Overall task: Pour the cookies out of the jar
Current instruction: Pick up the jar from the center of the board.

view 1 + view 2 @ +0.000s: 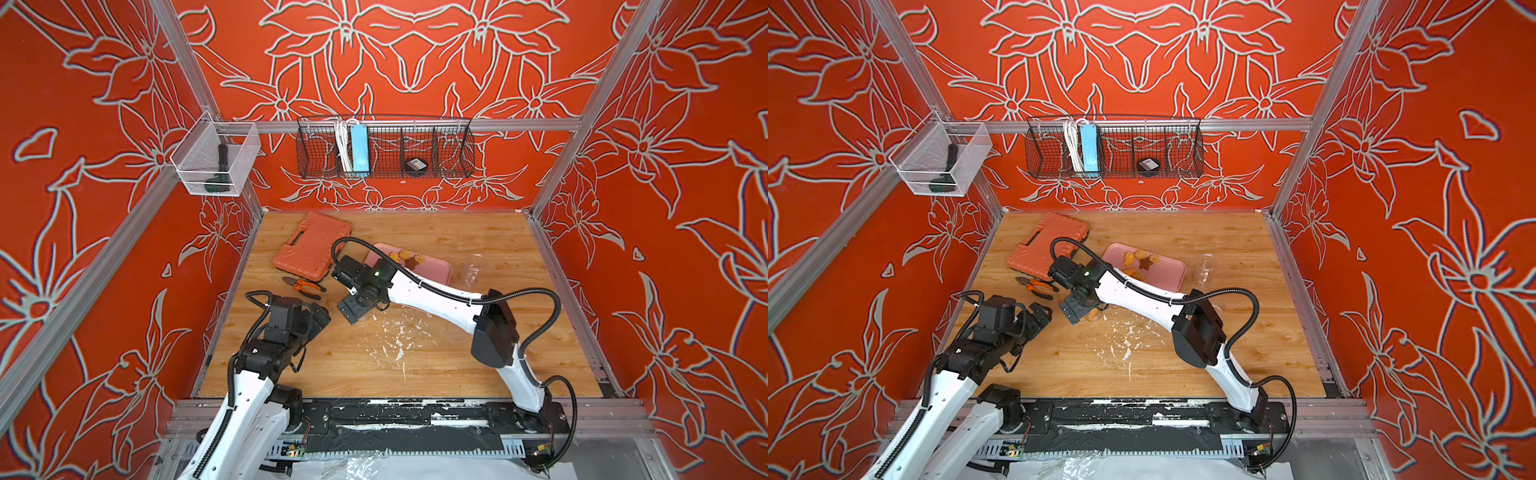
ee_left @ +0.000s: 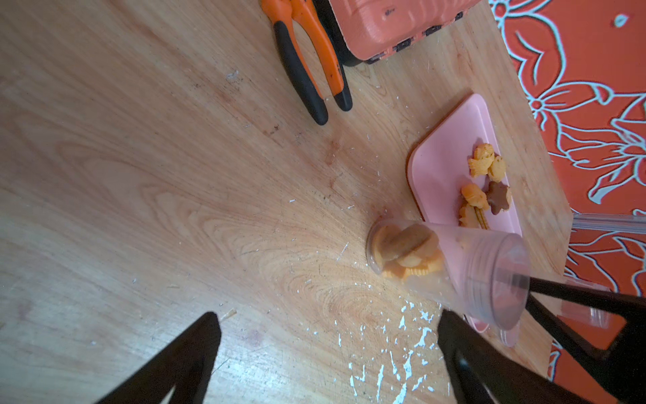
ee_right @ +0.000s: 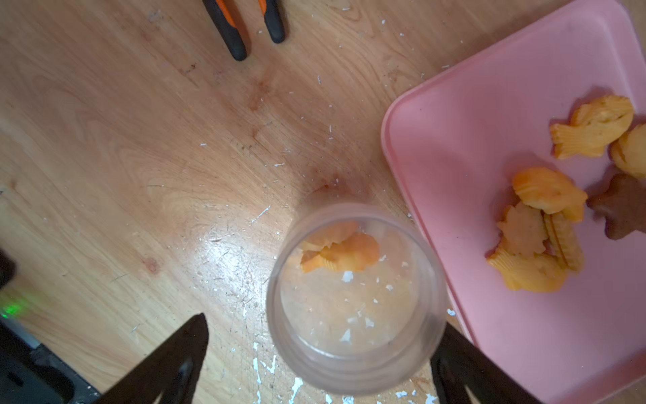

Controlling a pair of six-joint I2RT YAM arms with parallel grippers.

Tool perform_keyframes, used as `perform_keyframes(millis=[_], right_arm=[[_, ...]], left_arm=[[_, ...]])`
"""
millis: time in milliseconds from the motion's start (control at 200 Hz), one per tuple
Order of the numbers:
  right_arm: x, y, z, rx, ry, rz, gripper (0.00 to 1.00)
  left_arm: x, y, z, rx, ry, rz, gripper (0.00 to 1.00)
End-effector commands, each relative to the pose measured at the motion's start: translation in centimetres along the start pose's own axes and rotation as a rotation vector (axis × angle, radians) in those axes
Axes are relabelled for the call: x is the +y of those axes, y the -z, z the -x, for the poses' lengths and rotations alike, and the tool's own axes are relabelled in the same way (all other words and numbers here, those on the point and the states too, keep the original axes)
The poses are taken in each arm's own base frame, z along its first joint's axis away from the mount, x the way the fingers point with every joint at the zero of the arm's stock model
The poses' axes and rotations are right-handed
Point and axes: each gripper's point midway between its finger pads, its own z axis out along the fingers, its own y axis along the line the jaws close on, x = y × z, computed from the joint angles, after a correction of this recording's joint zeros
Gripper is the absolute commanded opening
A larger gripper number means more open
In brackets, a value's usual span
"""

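The clear jar [image 3: 353,314] stands upright on the wooden table, just beside the pink tray [image 3: 489,105]. A few orange cookies [image 3: 341,250] lie at its bottom, also visible through its wall in the left wrist view [image 2: 409,252]. More cookies [image 3: 545,217], with a brown star among them, lie on the tray in both top views [image 1: 409,259] [image 1: 1138,262]. My right gripper [image 3: 321,325] is open and straddles the jar's rim: one finger is at the rim, the other stands clear. My left gripper [image 2: 328,314] is open over bare table, a little short of the jar [image 2: 454,266].
Orange-handled pliers [image 1: 303,286] and an orange tool case [image 1: 311,245] lie at the left rear of the table. A second clear container [image 1: 473,270] stands right of the tray [image 1: 432,270]. White flecks [image 1: 399,340] are scattered over the middle of the table.
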Motion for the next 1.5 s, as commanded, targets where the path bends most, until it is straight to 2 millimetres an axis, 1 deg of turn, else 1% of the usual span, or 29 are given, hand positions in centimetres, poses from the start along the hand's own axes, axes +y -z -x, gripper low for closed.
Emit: perform_keyframes(millis=[0,190,270,375,400,611,886,956,1151,1346,1416,1466,1476,1491], right_arm=[[-0.1,-0.7,-0.2,0.031,0.013,-0.032,0.93],[-0.6,-1.5,0.4,0.038,-0.004,-0.042,0.89],[-0.8,-1.6,0.8,0.033,-0.020,-0.041,0.86],[-1.1,-1.9,1.2,0.029,-0.038,-0.039,0.86],[-1.4,-2.0,0.6,0.055,-0.040,-0.048,0.85],[-2.0,-2.5,0.7,0.075,-0.069,-0.041,0.84],[-2.1,-3.0,0.7,0.085,-0.087,-0.030,0.75],[-2.2,-2.9,0.7,0.087,-0.092,-0.030,0.70],[-2.1,-2.7,0.4,0.094,-0.108,-0.021,0.62],[-2.7,-1.9,-0.7,0.107,-0.126,-0.042,0.61],[-3.0,-1.0,-1.1,0.092,-0.135,-0.041,0.61],[-3.4,-0.5,-2.0,0.102,-0.136,-0.048,0.61],[-3.4,-0.4,-1.6,0.083,-0.139,-0.042,0.61],[-3.5,-0.3,-1.6,0.077,-0.142,-0.040,0.61]], left_arm=[[-0.1,0.2,0.4,-0.018,-0.010,-0.006,0.98],[-0.5,0.3,0.6,-0.023,-0.017,-0.021,0.98],[-0.6,0.2,0.5,-0.019,-0.020,-0.029,0.98],[-0.6,0.1,0.2,-0.009,-0.020,-0.037,0.98],[-0.6,0.0,0.2,-0.008,-0.020,-0.040,0.98],[-0.9,-0.1,0.1,-0.003,-0.027,-0.054,0.98],[-1.6,-0.1,0.1,0.003,-0.040,-0.086,0.98],[-1.7,-0.1,0.0,0.007,-0.043,-0.092,0.98],[-2.0,0.4,-0.2,0.024,-0.066,-0.101,0.98],[-2.5,1.1,-0.5,0.047,-0.111,-0.123,0.98],[-3.1,1.2,-0.9,0.068,-0.129,-0.156,0.98],[-3.4,1.3,-1.2,0.083,-0.136,-0.176,0.98],[-3.5,1.3,-1.3,0.086,-0.139,-0.180,0.98],[-3.6,1.3,-1.3,0.091,-0.143,-0.189,0.98]])
